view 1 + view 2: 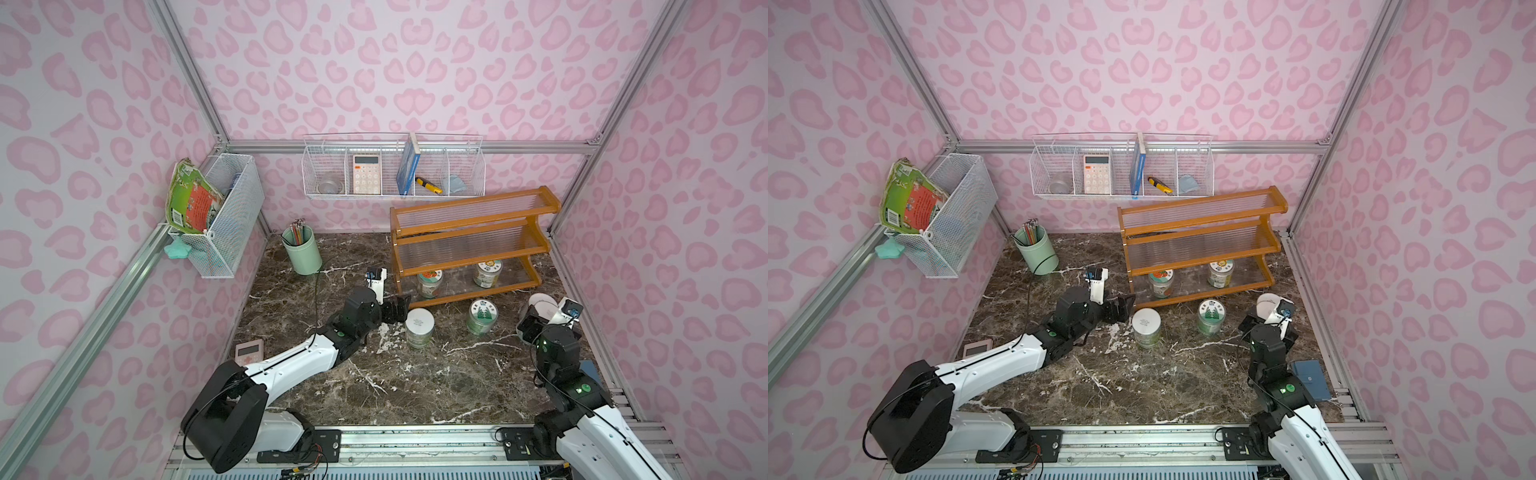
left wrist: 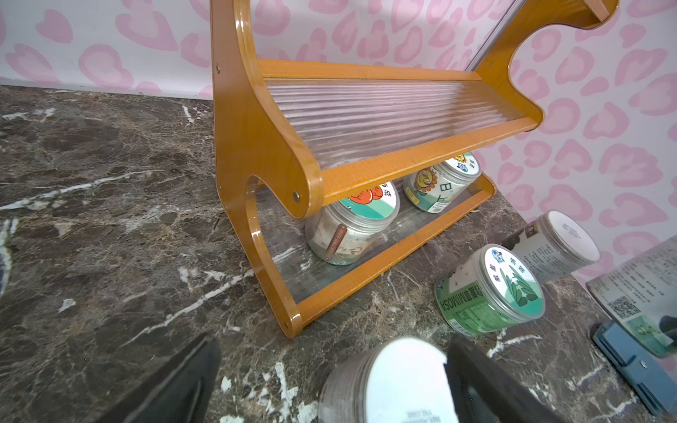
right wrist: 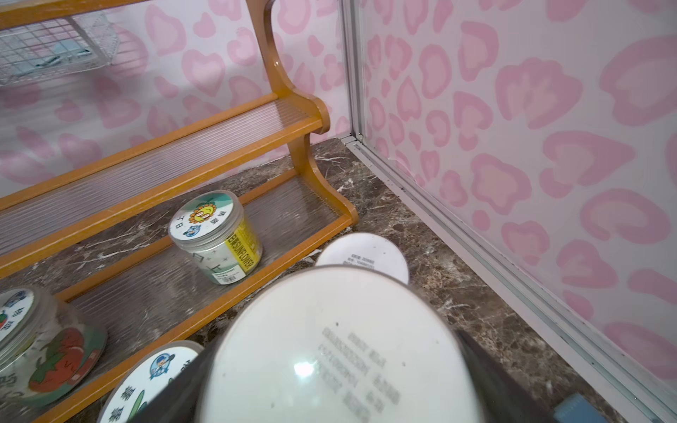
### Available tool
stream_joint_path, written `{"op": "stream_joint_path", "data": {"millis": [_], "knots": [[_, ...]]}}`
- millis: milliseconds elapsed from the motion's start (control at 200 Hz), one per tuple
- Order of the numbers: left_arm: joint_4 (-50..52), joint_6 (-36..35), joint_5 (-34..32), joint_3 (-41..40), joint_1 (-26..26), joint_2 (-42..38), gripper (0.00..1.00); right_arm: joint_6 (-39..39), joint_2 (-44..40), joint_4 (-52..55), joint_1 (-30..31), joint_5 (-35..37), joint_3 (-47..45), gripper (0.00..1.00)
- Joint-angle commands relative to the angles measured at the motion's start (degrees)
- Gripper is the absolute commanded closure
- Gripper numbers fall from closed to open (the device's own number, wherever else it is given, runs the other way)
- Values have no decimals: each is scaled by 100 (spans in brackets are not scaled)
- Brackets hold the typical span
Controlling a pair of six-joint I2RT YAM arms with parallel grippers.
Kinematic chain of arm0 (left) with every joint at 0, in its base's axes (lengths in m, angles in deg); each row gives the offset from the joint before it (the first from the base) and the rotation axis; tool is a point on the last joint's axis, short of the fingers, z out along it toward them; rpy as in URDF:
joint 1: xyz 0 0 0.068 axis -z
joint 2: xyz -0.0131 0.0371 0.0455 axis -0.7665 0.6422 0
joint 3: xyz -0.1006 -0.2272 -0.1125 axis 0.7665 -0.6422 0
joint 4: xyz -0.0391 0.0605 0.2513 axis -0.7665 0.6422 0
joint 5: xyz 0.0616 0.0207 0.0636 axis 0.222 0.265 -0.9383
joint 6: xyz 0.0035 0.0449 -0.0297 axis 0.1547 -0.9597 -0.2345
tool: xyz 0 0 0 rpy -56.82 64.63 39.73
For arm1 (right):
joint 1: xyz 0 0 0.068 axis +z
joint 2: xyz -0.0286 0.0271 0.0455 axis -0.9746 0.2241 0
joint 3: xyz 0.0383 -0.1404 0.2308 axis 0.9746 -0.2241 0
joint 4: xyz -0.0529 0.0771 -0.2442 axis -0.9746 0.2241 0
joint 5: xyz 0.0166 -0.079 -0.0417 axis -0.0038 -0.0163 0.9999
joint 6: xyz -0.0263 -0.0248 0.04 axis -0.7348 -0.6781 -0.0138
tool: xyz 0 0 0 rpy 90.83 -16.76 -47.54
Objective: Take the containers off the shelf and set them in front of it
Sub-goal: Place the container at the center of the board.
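Bench: dark marble bench [image 1: 415,395], pink-spotted walls [image 1: 374,62].
Top views: both show the shelf [image 1: 469,245] at the back, with the tomato jar [image 1: 429,282] and sunflower jar [image 1: 487,274] on its bottom tier.
Left wrist: your left fingers [image 2: 176,384] are spread wide and empty. The white-lid jar [image 2: 388,381] shows between them, before the shelf.
Right wrist: your right fingers [image 3: 505,388] clamp the plain-lid jar [image 3: 329,348].
Grip: probably light, stiff, slick plastic. Take the wall below the lid.

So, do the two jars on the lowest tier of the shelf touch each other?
Apart. In both top views the tomato-lid jar and the sunflower-lid jar stand on the shelf with bare clear panel between them.
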Motion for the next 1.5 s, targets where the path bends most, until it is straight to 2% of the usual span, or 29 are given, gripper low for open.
{"op": "stream_joint_path", "data": {"millis": [0, 305, 630, 810, 915, 1055, 1305, 1495], "knots": [[14, 19, 82, 33, 10, 3, 1, 594, -76, 94, 29, 517, -90, 30], [32, 34, 103, 33, 48, -24, 0, 741, -120, 475, 132, 1147, -237, 31], [30, 1, 15, -9, 80, -66, 0, 463, 341, -423, 57, 1592, -554, 30], [37, -23, -4, -16, 80, -67, 1, 302, 449, -700, -280, 1448, -727, 29], [20, -37, -4, 2, 81, -47, 1, 164, 310, -940, -624, 1071, -906, 29], [29, -54, -39, 6, 81, -37, 0, 28, 535, -1167, -1056, 589, -1013, 28], [52, -75, -88, 7, 81, -37, 0, -195, 654, -1626, -1143, 285, -1265, 26], [55, -77, -104, -4, 81, -46, 0, -262, 825, -1809, -1186, 215, -1316, 19]]}}
